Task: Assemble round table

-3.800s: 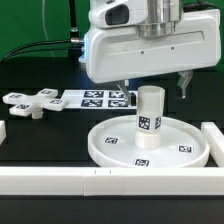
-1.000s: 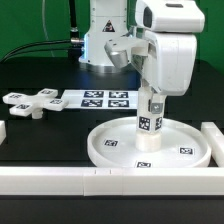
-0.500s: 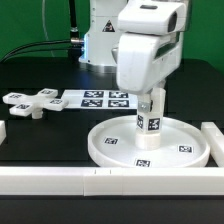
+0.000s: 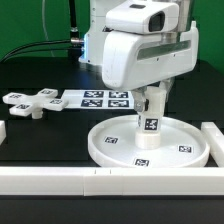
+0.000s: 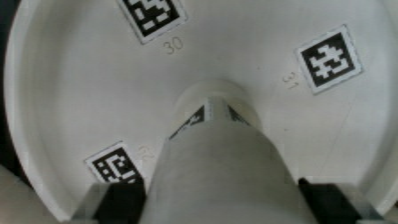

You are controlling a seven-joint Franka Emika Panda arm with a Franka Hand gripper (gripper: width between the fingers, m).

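Note:
The large round disc (image 4: pixel 150 143) lies flat at the front of the table, rim up. The short thick post (image 4: pixel 151 121) stands upright at its centre. My gripper (image 4: pixel 152 98) is over the post's top and shut on it. In the wrist view the post (image 5: pixel 221 160) fills the space between my two black fingertips (image 5: pixel 121 199), with the gripper (image 5: pixel 221 202) centred on it and the disc (image 5: pixel 267 45) with its tags below. The small cross-shaped foot (image 4: pixel 29 102) lies apart at the exterior view's left.
The marker board (image 4: pixel 97 98) lies behind the disc. A long white border bar (image 4: pixel 100 182) runs along the front edge, and another (image 4: pixel 213 137) stands at the exterior view's right. A short white bar end (image 4: pixel 3 131) sits at the left.
The arm has stayed over the post. The wrist has kept turning about the post's axis between the last frames. The disc and foot stay put; the post has turned in place.

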